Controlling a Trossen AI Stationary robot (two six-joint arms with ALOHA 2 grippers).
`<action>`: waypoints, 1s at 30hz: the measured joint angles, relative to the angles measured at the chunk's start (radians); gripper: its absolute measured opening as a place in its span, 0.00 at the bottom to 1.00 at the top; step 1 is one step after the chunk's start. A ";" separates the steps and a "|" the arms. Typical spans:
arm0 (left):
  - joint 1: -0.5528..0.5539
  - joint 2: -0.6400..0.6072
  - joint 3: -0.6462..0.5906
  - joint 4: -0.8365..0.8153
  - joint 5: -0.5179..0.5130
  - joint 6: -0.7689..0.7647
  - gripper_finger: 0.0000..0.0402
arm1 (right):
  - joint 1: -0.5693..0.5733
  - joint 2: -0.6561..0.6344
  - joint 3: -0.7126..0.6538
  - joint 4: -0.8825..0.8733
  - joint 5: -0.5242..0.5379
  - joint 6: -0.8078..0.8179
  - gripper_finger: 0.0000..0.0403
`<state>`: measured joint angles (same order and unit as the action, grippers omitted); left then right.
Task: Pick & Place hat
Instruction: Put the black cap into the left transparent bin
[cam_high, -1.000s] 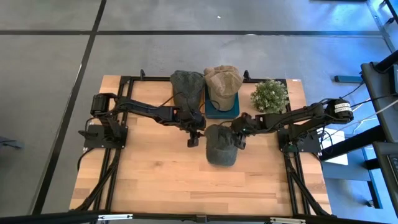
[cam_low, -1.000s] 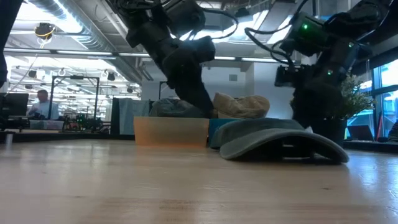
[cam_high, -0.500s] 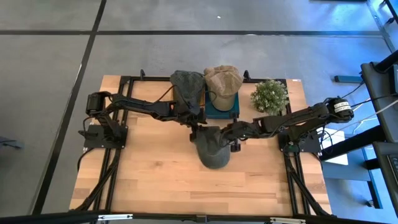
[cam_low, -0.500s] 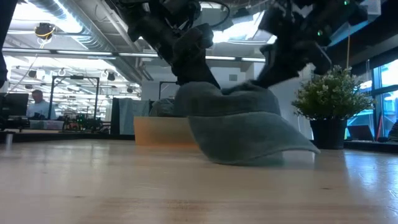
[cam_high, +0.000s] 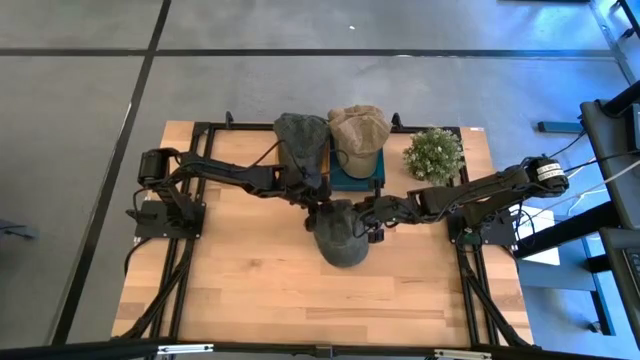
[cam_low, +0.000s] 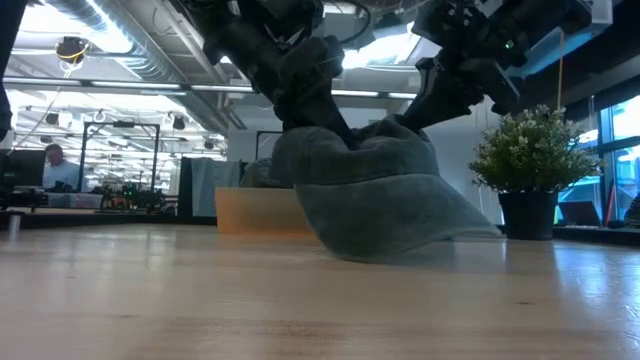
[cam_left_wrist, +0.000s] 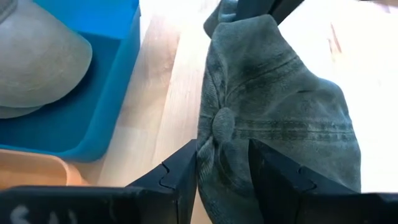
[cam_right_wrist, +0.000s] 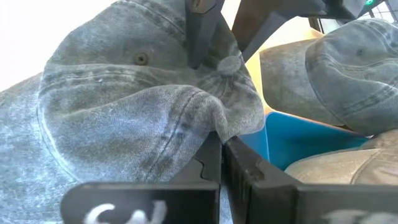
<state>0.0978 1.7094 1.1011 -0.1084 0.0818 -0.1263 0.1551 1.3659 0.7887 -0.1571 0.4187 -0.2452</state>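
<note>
Now right tool grips grey hat (cam_high: 340, 232) mid-table; left tool (cam_left_wrist: 222, 163) still part open around it.

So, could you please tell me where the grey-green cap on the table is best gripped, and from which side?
Probably at the crown of the grey-green cap, from above: its soft cloth bunches into folds there that narrow fingers can pinch. The left tool straddles the top button; the right tool pinches a fold at the side.
</note>
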 joint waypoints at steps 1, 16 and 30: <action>0.000 0.000 0.000 0.000 0.000 0.004 0.33 | 0.000 0.000 0.000 0.000 0.000 0.000 0.02; -0.001 0.001 0.000 0.008 -0.011 -0.009 0.24 | 0.000 0.000 0.000 0.019 -0.004 0.029 0.02; -0.001 -0.004 0.000 0.004 -0.006 0.043 0.01 | 0.000 0.000 -0.009 0.012 -0.028 0.018 0.10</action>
<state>0.0971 1.7058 1.1011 -0.1047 0.0757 -0.0837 0.1551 1.3659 0.7799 -0.1455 0.3907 -0.2272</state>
